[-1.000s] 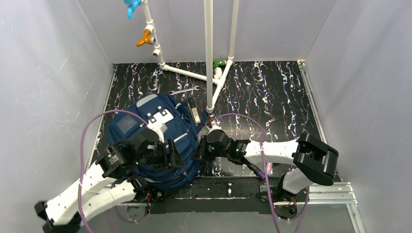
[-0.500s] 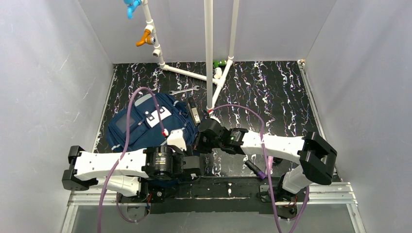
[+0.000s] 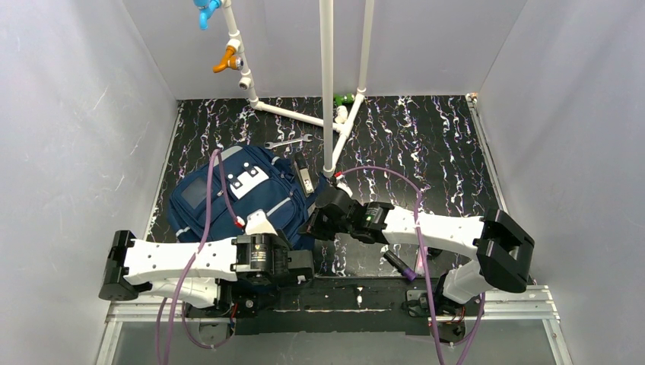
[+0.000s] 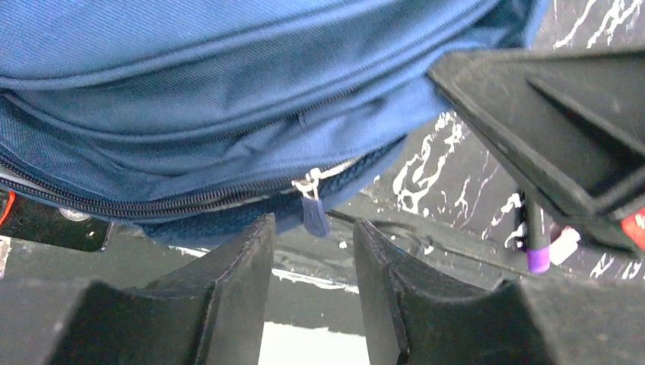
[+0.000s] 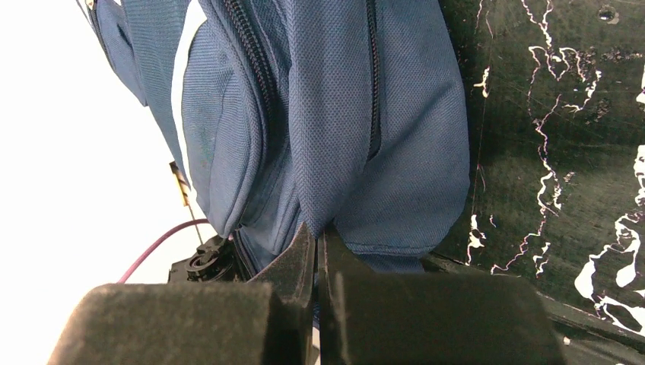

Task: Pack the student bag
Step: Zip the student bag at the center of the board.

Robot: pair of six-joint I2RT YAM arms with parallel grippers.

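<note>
The student bag (image 3: 220, 201) is a navy backpack lying flat on the black marbled table, left of centre. My right gripper (image 3: 314, 225) is at its right edge, and in the right wrist view my right gripper (image 5: 319, 232) is shut on a fold of the bag's blue fabric (image 5: 327, 152). My left arm lies low along the near edge, with my left gripper (image 3: 303, 268) at the bag's near right corner. In the left wrist view my left gripper (image 4: 312, 239) is open. A blue zip pull (image 4: 314, 213) hangs just ahead of the gap, touching neither finger.
White pipes (image 3: 327, 84) rise from the table behind the bag, with an orange valve (image 3: 227, 59) higher up. A wrench (image 3: 289, 141) and a small dark tool (image 3: 304, 179) lie by the bag's far side. A purple-tipped marker (image 3: 401, 266) lies under the right arm.
My left arm has swung off the top of the bag down to its near right corner, and its jaws have narrowed. My right gripper has shut on the bag's fabric.
</note>
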